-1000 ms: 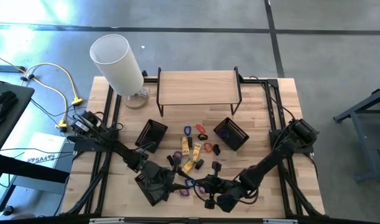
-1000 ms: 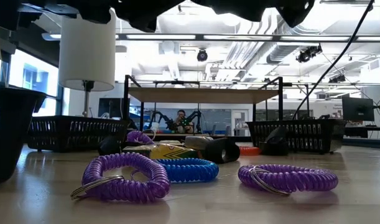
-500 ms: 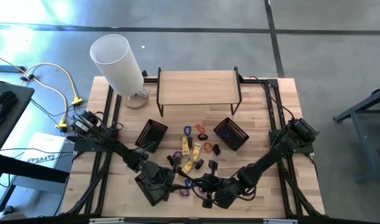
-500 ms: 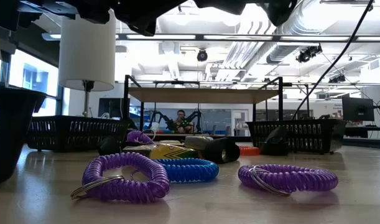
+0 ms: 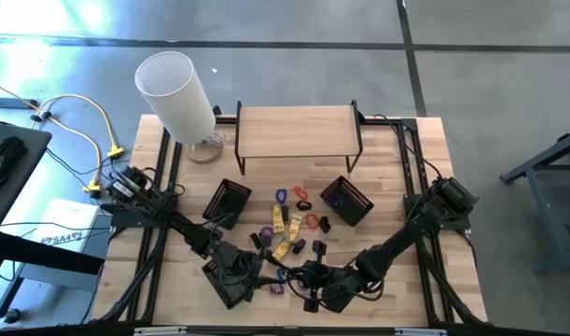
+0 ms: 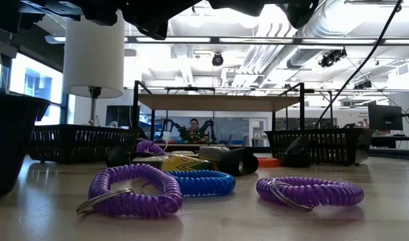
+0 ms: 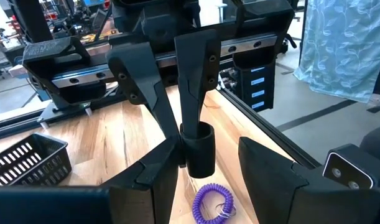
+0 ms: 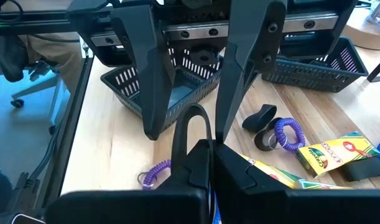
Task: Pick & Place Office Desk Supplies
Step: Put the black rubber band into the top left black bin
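Low over the front of the wooden table (image 5: pixel 387 187), the right gripper (image 8: pixel 205 134) has its dark fingers pinched on a black clip-like piece (image 8: pixel 196 134), facing the left gripper (image 7: pixel 190 140), partly open, beside a purple coiled band (image 7: pixel 213 202) on the tabletop.

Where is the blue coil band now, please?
In the low view the blue coil band lies on the table near the front, between two purple coil bands, with a yellow packet just behind it.

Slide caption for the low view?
Two purple coil bands and a blue one on the table.
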Tool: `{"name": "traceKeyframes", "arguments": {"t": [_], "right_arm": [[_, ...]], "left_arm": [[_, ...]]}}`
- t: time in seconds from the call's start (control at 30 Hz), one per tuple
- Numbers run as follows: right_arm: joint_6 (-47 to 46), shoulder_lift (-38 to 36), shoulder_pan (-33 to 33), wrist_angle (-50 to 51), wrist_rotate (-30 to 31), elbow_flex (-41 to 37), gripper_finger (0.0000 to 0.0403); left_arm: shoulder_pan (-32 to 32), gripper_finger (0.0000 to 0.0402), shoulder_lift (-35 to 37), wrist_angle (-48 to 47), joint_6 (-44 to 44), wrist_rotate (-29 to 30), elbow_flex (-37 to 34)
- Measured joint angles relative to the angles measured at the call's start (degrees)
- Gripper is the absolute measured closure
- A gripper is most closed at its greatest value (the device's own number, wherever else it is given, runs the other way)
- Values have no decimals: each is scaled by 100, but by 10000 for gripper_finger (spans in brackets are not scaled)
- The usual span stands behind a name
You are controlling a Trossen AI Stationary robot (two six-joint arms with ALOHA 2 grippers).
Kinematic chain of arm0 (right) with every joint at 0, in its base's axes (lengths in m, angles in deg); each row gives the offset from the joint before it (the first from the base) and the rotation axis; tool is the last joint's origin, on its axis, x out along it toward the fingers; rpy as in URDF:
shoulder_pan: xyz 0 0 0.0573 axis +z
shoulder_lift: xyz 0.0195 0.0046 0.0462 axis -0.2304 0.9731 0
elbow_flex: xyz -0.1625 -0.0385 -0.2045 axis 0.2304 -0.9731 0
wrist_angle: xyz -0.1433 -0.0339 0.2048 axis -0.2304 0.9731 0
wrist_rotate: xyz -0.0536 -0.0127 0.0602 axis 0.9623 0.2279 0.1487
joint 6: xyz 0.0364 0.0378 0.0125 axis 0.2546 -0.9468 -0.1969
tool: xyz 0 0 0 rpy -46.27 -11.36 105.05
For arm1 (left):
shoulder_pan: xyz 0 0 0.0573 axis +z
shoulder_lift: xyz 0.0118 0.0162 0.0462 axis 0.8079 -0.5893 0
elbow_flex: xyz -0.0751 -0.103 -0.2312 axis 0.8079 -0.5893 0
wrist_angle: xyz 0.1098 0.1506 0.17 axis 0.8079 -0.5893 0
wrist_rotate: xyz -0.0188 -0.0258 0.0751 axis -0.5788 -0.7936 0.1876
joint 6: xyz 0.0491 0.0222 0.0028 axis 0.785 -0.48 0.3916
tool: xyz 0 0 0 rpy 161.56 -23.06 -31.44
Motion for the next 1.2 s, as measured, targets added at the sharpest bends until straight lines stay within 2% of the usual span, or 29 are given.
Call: {"name": "traceKeyframes", "arguments": {"t": [0.37,0.87,1.2], "right_arm": [[0,-2,-4,0,-2,0,401],[-22,0,-4,2,-61,0,401],[-510,11,-4,-113,-31,0,401]], "left_arm": [[0,247,2,-7,22,18,0],[2,391,7,-33,-68,203,0],[0,398,17,-149,-441,184,0]]}}
